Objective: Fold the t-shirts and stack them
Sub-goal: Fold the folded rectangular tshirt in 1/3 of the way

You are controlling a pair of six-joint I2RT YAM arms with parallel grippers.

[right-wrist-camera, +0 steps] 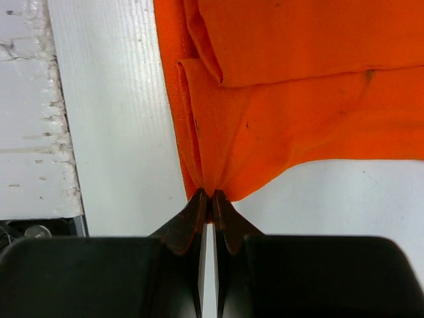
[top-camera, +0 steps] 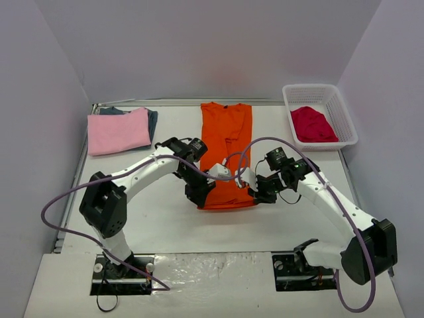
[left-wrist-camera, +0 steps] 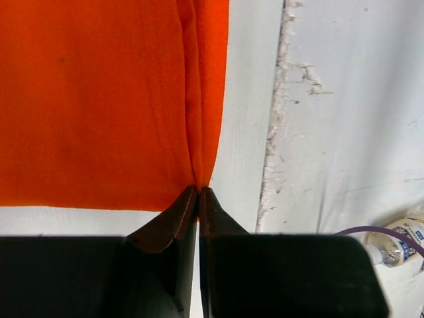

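Observation:
An orange t-shirt (top-camera: 225, 146) lies lengthwise in the middle of the table, its sides folded in. My left gripper (top-camera: 199, 196) is shut on its near left corner, cloth pinched between the fingertips (left-wrist-camera: 198, 191). At the near right corner my right gripper (top-camera: 257, 193) is shut on the hem, which bunches into the tips (right-wrist-camera: 212, 195). The orange t-shirt (left-wrist-camera: 99, 99) covers the upper left of the left wrist view, and its folded edges (right-wrist-camera: 278, 99) show in the right wrist view. A pink t-shirt (top-camera: 118, 130) lies folded on a dark blue-grey one (top-camera: 152, 119) at the far left. A crimson t-shirt (top-camera: 313, 124) sits crumpled in the basket.
The white lattice basket (top-camera: 344, 116) stands at the far right by the wall. Purple cables loop from both arms over the table's middle (top-camera: 265, 142). A small bottle (left-wrist-camera: 397, 242) shows at the lower right of the left wrist view.

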